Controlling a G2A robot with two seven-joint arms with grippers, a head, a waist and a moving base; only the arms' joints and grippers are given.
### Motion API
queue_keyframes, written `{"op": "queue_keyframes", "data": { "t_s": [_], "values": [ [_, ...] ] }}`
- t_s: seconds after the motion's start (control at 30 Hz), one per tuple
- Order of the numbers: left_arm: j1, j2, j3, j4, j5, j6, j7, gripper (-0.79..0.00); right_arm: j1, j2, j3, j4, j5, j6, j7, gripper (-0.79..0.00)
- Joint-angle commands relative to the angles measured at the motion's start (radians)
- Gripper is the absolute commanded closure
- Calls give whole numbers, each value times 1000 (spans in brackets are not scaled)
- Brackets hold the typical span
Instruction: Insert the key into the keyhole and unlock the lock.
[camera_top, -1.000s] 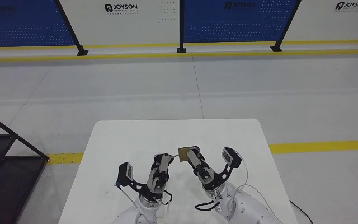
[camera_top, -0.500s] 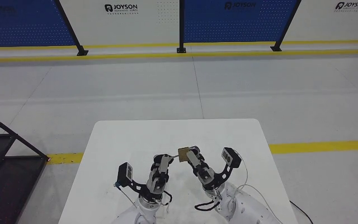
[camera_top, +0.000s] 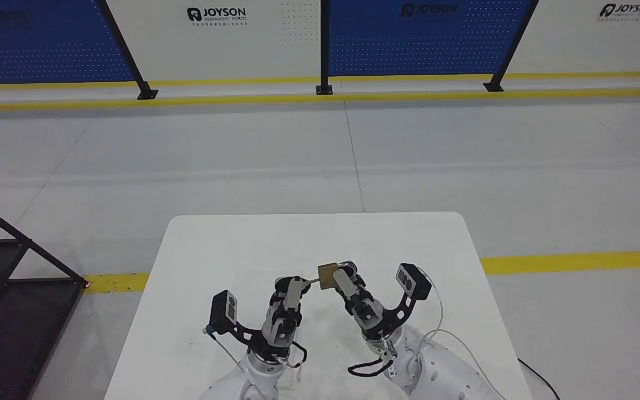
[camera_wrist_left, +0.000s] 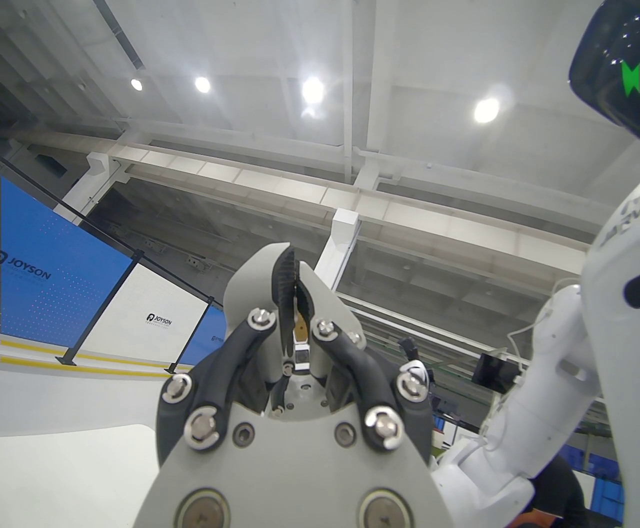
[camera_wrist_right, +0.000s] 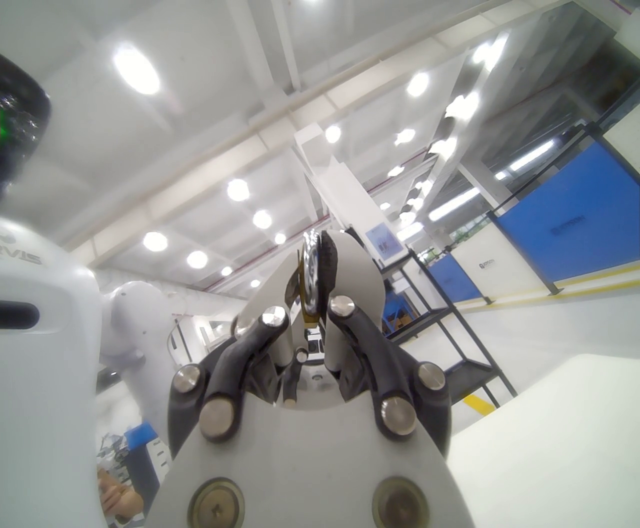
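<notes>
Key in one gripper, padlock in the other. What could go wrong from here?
1. The key sticks well out of the shut left gripper, its blade showing; pushed against the padlock it may twist or slide back.
2. The padlock juts past the right gripper, so a sideways push could pivot it out.
3. In the top view, how key and padlock line up is too small to judge; a blind push might jam.
</notes>
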Motion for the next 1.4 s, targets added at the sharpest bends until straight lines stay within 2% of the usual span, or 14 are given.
{"op": "queue_keyframes", "data": {
  "t_s": [0.0,0.33,0.8,1.1,1.17,1.3,1.37],
  "values": [
    [-2,0,1,3,-1,0,0,0,0,0,0,0,0,0,0,0],
    [-5,0,3,4,-5,5,5,0,0,0,0,0,0,0,0,0],
    [-1,3,-1,2,-2,3,3,0,-49,-8,66,-47,40,52,140,0],
    [0,4,1,12,13,4,4,0,-71,-22,93,-54,26,63,170,0],
    [-2,4,3,17,21,5,5,-203,-74,-25,100,-54,20,63,174,0],
    [-5,4,7,23,27,11,11,-354,-84,-30,113,-55,15,57,178,0],
    [-7,4,9,24,27,12,12,-369,-88,-32,120,-55,15,52,181,0]
  ]
}}
